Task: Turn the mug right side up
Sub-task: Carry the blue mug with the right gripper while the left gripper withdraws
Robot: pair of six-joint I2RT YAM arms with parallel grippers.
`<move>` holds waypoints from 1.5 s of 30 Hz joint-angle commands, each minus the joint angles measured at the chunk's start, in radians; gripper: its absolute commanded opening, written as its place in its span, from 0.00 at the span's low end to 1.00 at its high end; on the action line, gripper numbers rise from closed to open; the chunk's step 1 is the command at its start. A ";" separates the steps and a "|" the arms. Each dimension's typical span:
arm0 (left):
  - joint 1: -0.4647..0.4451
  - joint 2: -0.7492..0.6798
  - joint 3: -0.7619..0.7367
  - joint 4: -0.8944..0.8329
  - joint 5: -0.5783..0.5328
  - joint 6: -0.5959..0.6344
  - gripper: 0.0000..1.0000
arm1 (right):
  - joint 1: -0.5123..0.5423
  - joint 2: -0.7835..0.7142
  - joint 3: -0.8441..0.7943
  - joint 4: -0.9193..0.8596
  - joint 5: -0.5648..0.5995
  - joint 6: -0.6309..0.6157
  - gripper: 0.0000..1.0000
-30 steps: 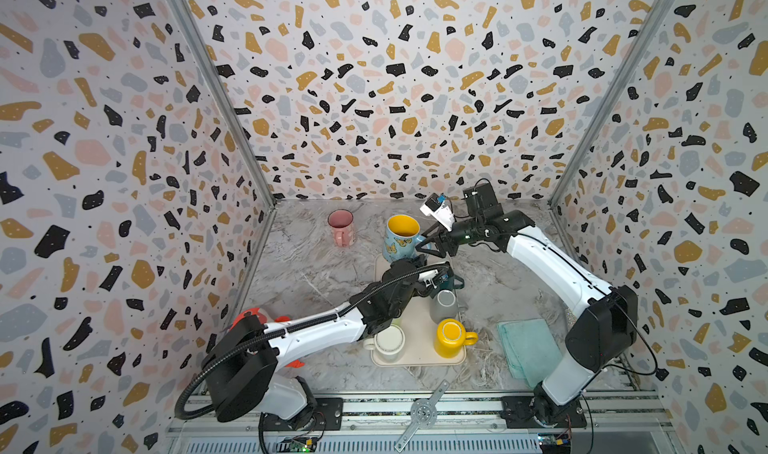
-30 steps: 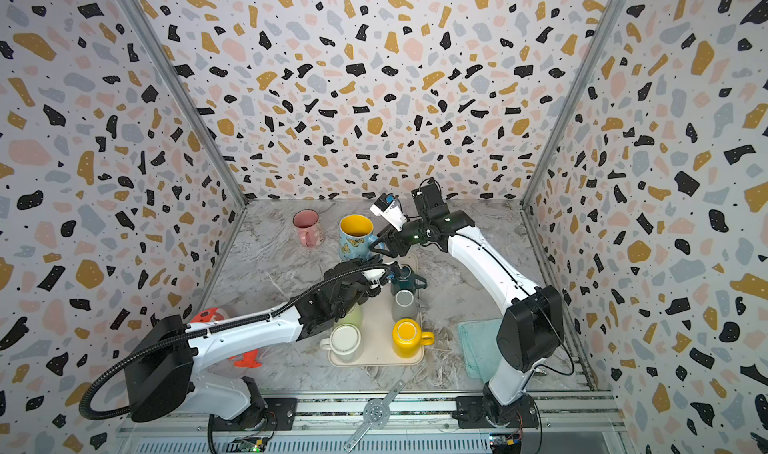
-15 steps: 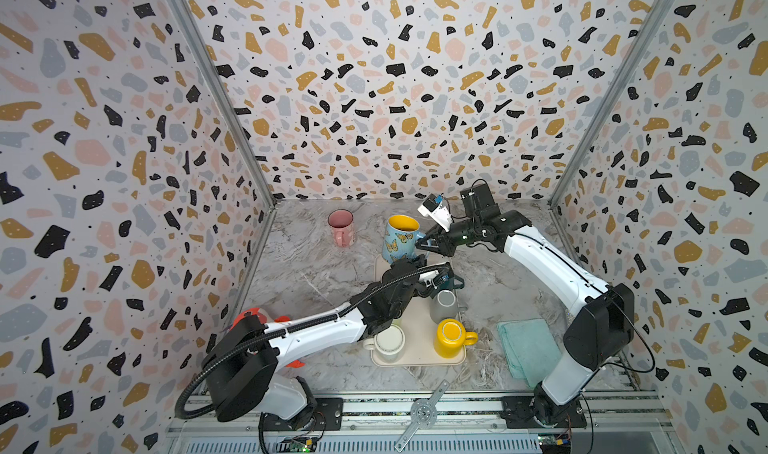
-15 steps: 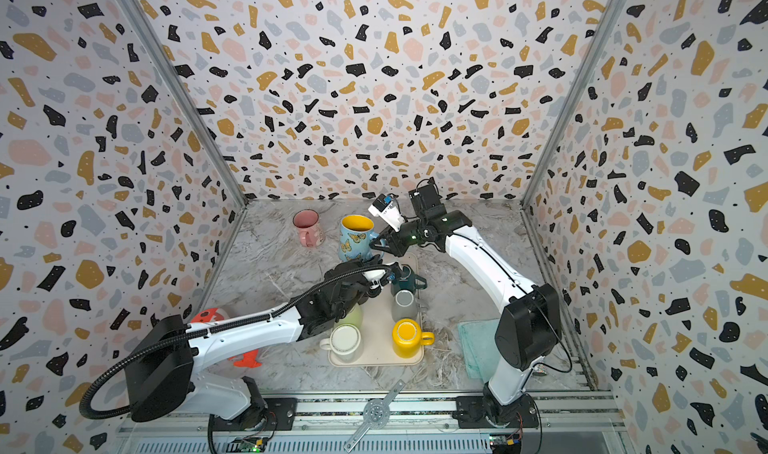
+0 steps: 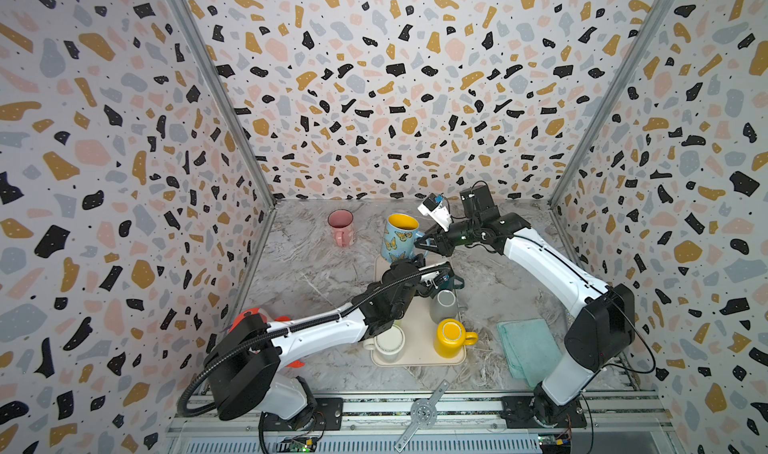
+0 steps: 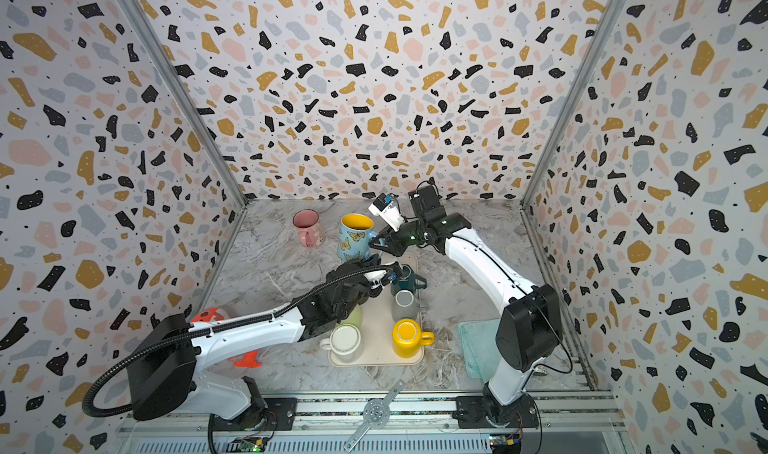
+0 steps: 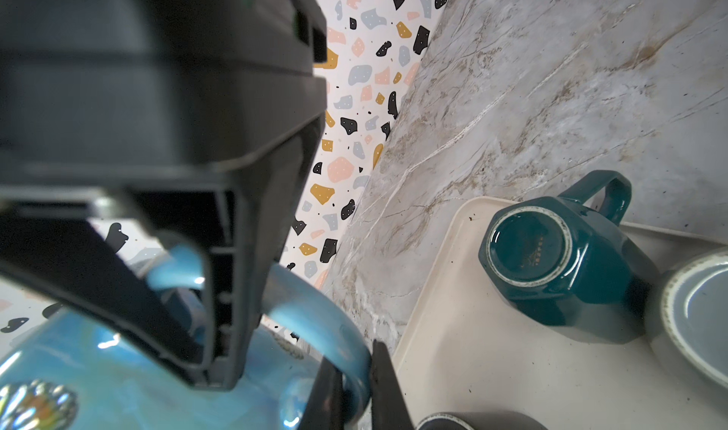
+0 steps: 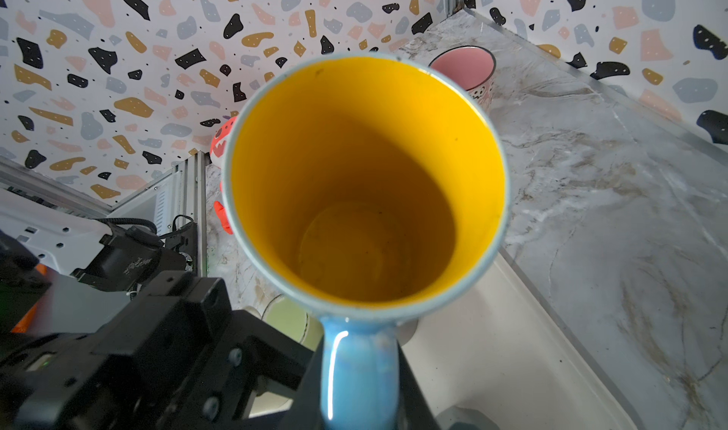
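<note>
Jaws of right gripper [image 5: 419, 242] narrowed from wide apart to pinched on handle [image 8: 360, 373] of butterfly mug [image 5: 397, 233]. Gripper barely moved in both top views.

Left arm [image 5: 316, 335] reaching forward, left fingers [image 7: 388, 392] clamped, right arm [image 5: 548, 264] reaching inward, right fingers [image 8: 415, 404] clamped.
</note>
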 commanded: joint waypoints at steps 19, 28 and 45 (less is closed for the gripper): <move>0.004 -0.183 0.020 0.158 -0.221 -0.228 0.53 | 0.019 -0.072 -0.021 0.239 0.172 0.130 0.00; 0.241 -0.389 0.015 -0.018 0.057 -0.658 0.59 | 0.096 0.110 0.131 0.280 0.322 0.120 0.00; 0.547 -0.462 -0.011 -0.144 0.441 -0.908 0.60 | 0.123 0.431 0.385 0.388 0.433 0.152 0.00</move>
